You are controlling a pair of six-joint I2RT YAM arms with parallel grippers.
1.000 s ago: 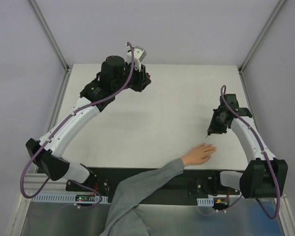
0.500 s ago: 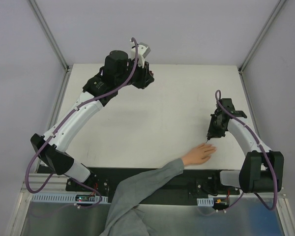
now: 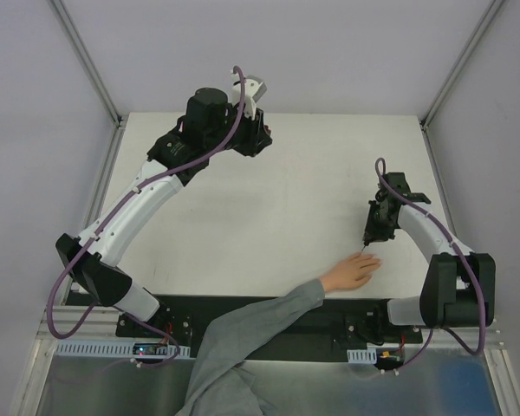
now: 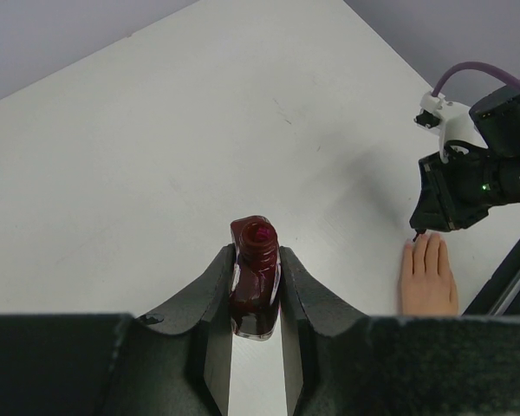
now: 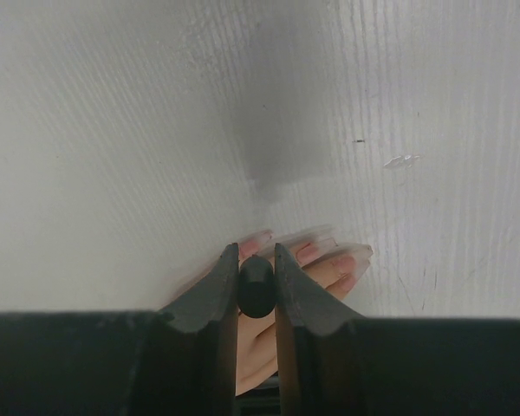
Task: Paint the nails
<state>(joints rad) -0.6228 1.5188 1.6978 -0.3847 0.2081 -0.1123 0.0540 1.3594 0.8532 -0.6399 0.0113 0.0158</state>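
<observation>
The bench [image 3: 286, 199] carries the hand [image 3: 354, 271], which lies palm down. All positions below are given from the hand. A grey sleeve [image 3: 251, 334] runs from the hand back over the near edge of the bench.

Left arm [image 3: 130, 217]: extended to the far side of the bench, well apart from the hand and off to its sleeve side. The left fingers [image 4: 210, 295] are clenched on a small dark red bottle [image 4: 254, 282], upright and uncapped. The bottle is held well above the bench.

Right arm [image 3: 433, 234]: this is the nearer arm, and its wrist hangs just beyond the nail end of the hand. The right fingers [image 5: 218, 295] are clenched on a black brush [image 5: 256, 286] that points down at the hand.

The nails [image 5: 308, 253] sit at the end of the hand opposite the sleeve. In the right wrist view the hand is blurred. The nails show pinkish there, and whether any carries polish cannot be told.

Governing relation: the long axis of the hand runs from the sleeve toward the right arm. The nails lie directly below the brush and to either side of it, and its tip is just beside them in the top view. The next move is probably a short descent, then a stroke along that axis. Each nail is about as wide as the gap between the right fingers, so a small sideways error would put polish on skin.
</observation>
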